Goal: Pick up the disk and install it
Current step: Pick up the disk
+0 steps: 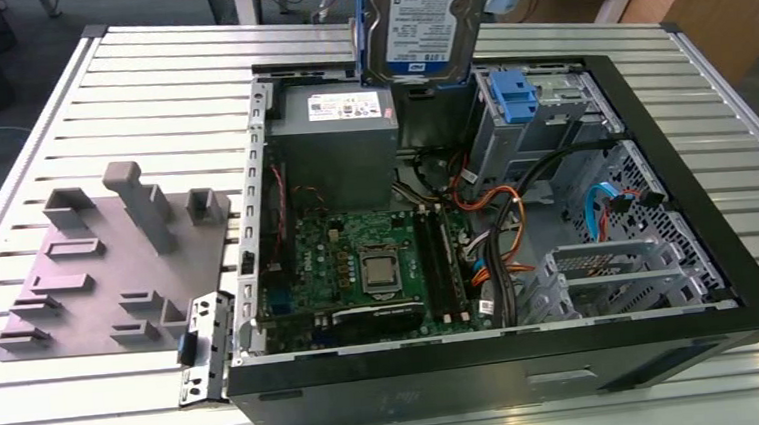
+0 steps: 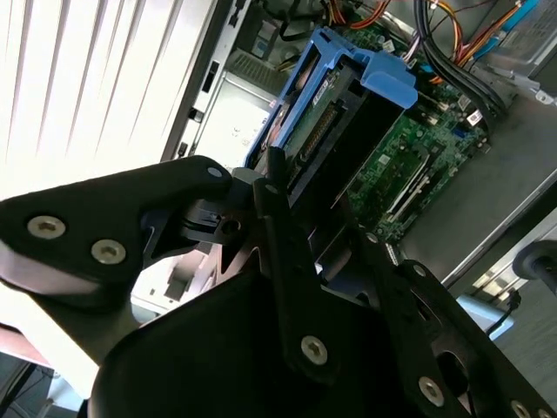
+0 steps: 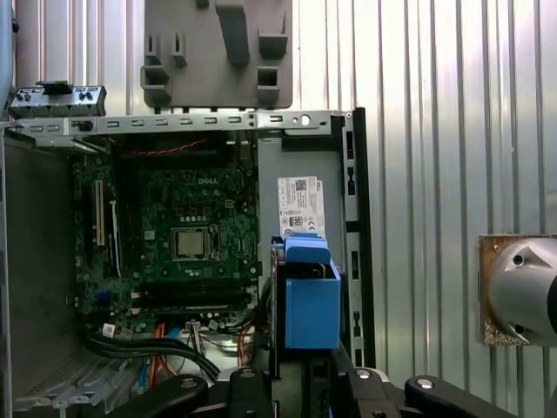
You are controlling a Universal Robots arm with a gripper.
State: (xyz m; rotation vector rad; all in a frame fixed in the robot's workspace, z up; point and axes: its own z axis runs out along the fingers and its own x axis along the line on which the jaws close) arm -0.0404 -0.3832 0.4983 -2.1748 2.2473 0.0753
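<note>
- State: the gripper [image 2: 309,187] is clamped on the disk [image 1: 422,19], one finger on each side of its blue rails. The grip is at one end, and the rest of the disk hangs free below.
- Position: in the exterior view the disk hangs upright above the open case [image 1: 471,376], with its label facing the camera. Its lower edge is over the far end of the power supply [image 1: 334,135] and clear of it.
- Target, as judged: the bay [image 1: 553,110] stands just to the exterior view's right of the disk. A blue bracket [image 1: 512,98] sits at the front of it.
- Step in hand, as judged: carrying the disk to the bay. The pick-up is done; the disk is not yet seated.
- Orientation: hold the disk square to the bay. A tilted rail is likely to bind on the metal guides.
- Clearance: stay above the case rim while moving sideways. The power supply and the case wall are the nearest obstacles.
- Cables: the cables [image 1: 494,214] run between the bay and the motherboard [image 1: 355,254]. Keep the lower edge of the disk off them.
- Grip: do not loosen it. With only one end held, the disk could swing or slip.
- Alignment check: the first wrist view looks straight down the disk, so it is the best view for judging alignment.
</note>
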